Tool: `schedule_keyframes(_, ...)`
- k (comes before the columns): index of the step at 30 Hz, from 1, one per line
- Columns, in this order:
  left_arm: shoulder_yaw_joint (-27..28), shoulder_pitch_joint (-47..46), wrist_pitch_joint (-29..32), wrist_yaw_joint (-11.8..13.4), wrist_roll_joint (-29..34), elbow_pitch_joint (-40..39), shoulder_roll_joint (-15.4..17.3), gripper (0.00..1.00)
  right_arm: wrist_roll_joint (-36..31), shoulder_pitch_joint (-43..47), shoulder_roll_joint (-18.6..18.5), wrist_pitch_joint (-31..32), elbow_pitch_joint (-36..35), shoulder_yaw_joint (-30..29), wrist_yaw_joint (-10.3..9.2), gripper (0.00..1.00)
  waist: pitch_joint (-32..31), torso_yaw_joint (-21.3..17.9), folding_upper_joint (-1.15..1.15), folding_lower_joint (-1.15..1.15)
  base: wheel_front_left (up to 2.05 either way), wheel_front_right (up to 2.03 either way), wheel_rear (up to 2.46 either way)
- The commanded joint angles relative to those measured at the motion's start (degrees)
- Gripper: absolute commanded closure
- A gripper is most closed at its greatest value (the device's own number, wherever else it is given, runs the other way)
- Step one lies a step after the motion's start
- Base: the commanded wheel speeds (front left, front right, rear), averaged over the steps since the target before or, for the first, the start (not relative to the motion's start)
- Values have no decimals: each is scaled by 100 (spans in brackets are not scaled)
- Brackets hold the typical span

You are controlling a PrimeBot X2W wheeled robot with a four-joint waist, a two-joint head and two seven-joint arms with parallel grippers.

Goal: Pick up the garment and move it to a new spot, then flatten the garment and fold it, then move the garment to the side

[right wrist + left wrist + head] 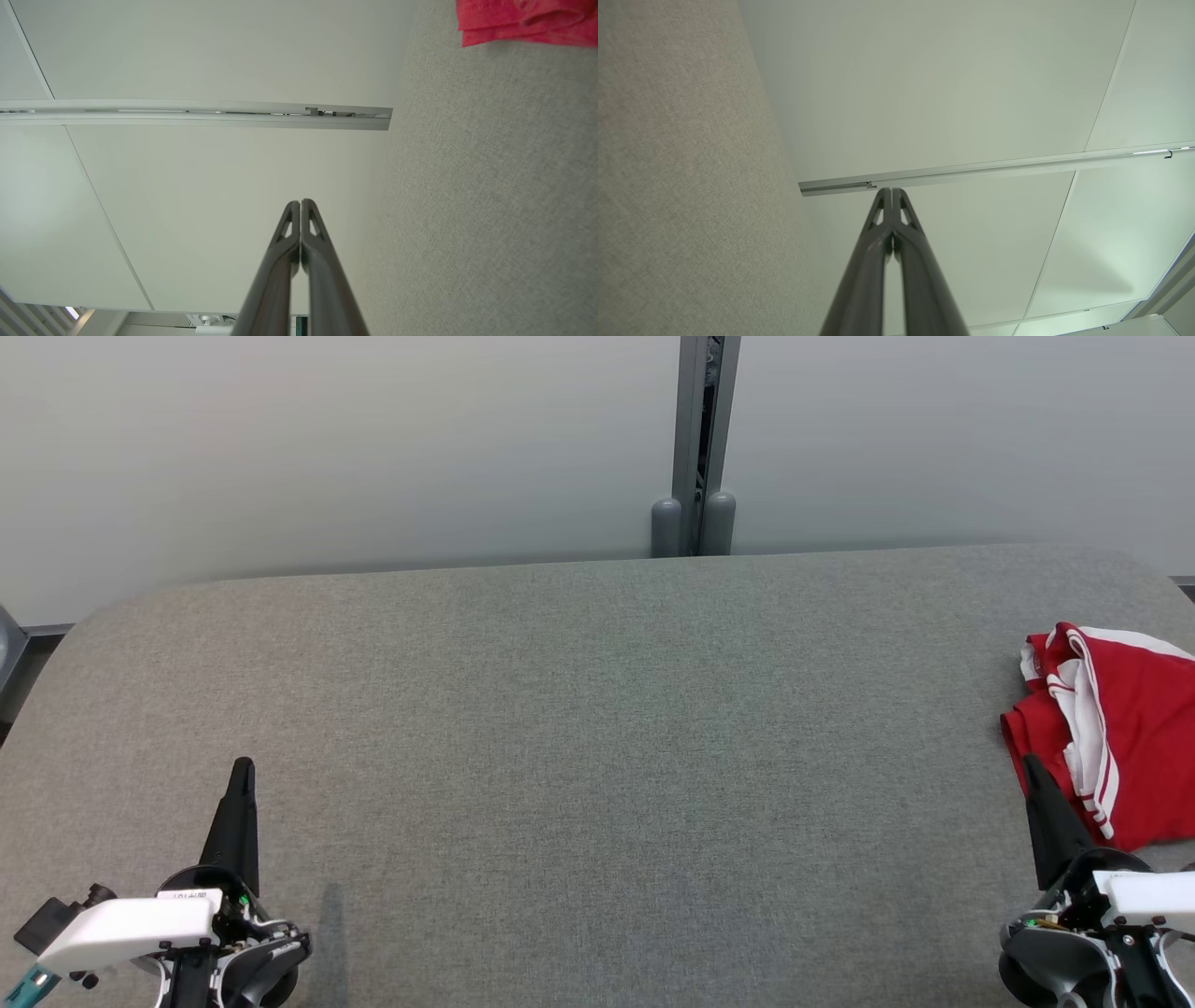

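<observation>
While both grippers hold their fingers pressed together, the folded red garment (1134,728) lies at the desk's (597,728) right edge, just beyond the right gripper's (1032,765) tip; the left gripper (243,767) sits near the desk's front-left corner, well apart from it.

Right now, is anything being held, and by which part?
Nothing held: left gripper and right gripper are shut, empty; the garment lies loose on the table.

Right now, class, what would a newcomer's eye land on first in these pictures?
The red garment with white stripes, folded at the right side of the grey table, stands out most. Next come the dark left gripper and right gripper at the head view's lower corners, jaws shut, holding nothing.
</observation>
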Motion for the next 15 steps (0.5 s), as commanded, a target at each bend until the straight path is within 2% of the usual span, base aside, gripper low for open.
schedule_keyframes(1, 22, -74, 20, -20, -8, -18, 31, 100, 14, 52, -55, 20, -20, -3, 1, 100, 0, 0, -1, 0, 0, 0, 0)
schedule_keyframes(15, 22, -74, 20, -20, -8, -19, 31, 100, 14, 53, -55, 19, -20, -4, 0, 100, 0, 0, -1, 0, 0, 0, 0)
